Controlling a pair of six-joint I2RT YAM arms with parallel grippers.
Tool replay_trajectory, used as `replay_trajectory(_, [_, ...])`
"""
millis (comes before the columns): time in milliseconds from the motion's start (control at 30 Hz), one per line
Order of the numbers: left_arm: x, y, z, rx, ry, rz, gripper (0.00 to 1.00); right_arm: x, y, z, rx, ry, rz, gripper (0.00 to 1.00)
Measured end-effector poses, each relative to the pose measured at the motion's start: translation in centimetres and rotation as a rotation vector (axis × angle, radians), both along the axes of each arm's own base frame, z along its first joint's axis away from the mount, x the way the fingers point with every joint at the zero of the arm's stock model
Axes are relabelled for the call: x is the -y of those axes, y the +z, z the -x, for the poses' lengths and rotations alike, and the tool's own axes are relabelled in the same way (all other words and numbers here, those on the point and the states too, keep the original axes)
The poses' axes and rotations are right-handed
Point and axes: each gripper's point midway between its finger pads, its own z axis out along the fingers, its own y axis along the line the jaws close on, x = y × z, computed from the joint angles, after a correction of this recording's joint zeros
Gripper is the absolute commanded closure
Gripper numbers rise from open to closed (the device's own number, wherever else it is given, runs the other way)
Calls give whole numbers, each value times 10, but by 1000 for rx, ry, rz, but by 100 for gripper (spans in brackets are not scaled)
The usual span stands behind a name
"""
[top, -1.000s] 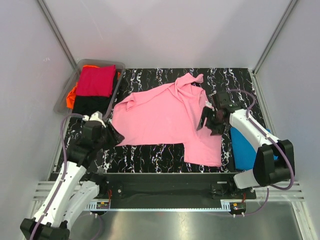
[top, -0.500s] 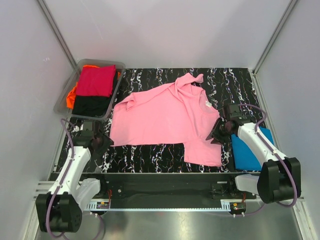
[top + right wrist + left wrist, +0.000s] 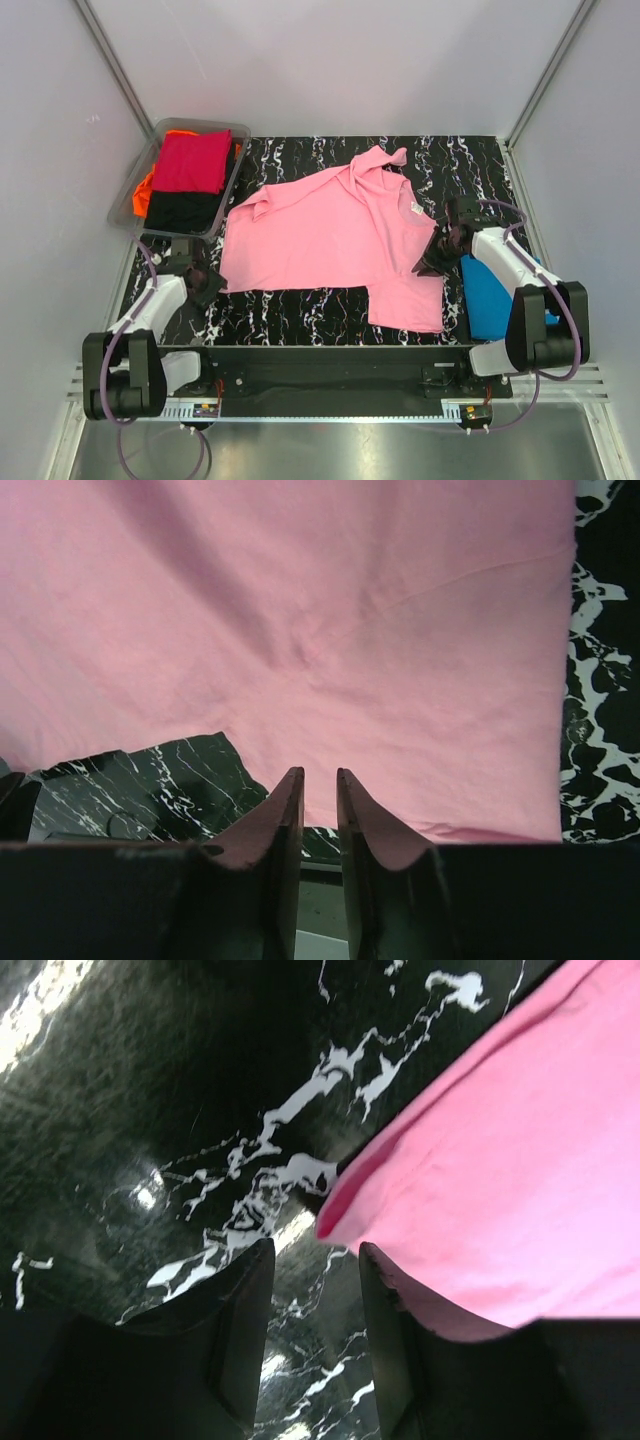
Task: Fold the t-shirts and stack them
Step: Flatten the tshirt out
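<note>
Left hand (image 3: 312, 1255): fingers apart over bare counter (image 3: 300, 305); pink shirt (image 3: 320, 235) corner just ahead.
Right hand (image 3: 313, 777): fingers nearly together above the pink shirt's sleeve; grip unclear.
Blue shirt (image 3: 490, 300): just beside right hand.

Blue t-shirt (image 3: 480, 310) partly hidden under right arm (image 3: 497, 258)

My bench (image 3: 300, 305): black, white-veined.
I see a pink t-shirt (image 3: 330, 235), blue t-shirt (image 3: 485, 305), crimson t-shirt (image 3: 192, 160), orange t-shirt (image 3: 143, 190), black t-shirt (image 3: 180, 212).
</note>
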Motion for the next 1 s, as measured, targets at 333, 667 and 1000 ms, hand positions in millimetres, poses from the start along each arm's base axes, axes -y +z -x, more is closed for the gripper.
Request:
replay_trajectory(333, [-5,-6,-24,33,25,5,69,-5,-6,-4,-3,24,-23,68])
replay_trajectory(667, [-3,-7,-35,50,-4,22,100,2,-26,-22,-14,-6,25,70])
replay_trajectory(1000, [9,-1,-20,35,-52,73,100,3,-57,-56,-55,-25,50,69])
